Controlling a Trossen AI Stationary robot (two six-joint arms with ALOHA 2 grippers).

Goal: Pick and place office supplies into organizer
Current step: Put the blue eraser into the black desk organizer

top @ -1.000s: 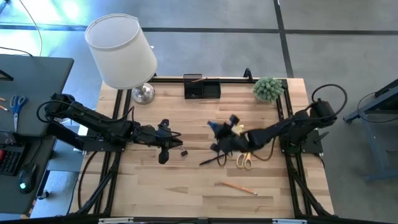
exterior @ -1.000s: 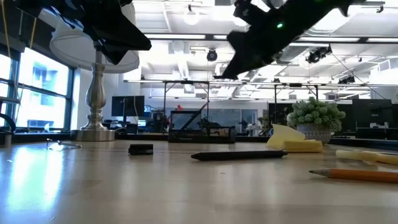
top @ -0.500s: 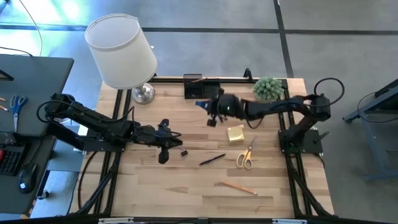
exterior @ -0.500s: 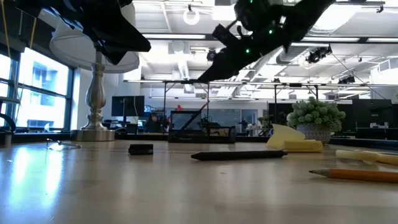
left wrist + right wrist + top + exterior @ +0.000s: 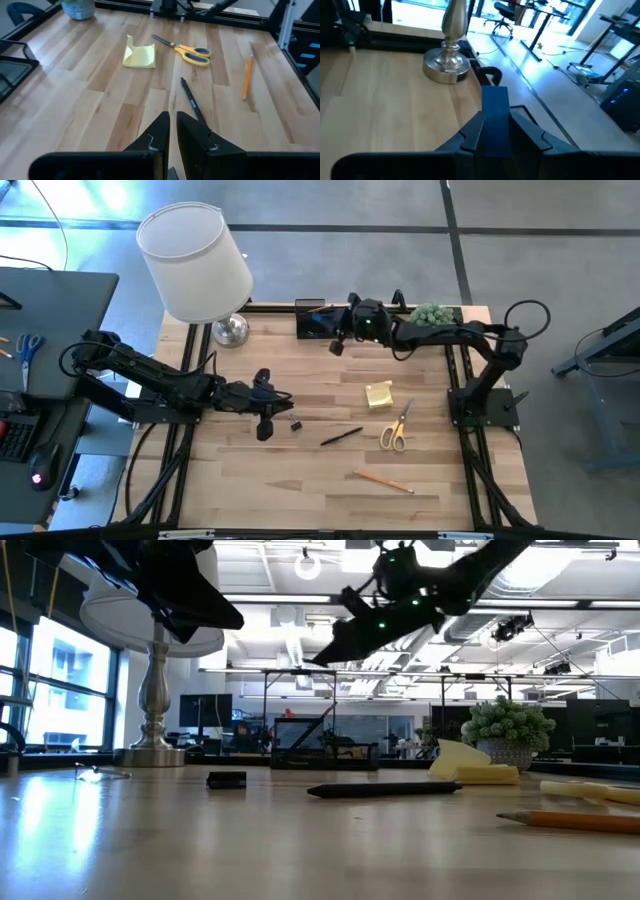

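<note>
One blue piece [image 5: 495, 120] over organizer [image 5: 325, 321]

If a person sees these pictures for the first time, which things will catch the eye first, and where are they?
The big white-shaded lamp with a chrome base stands at the table's far left corner. Beside it along the far edge, the right gripper holds a small blue piece over the small black rectangular organizer. On the light wood in the right half lie a yellow sticky-note pad and orange-handled scissors; the left gripper waits shut at mid-table.
</note>
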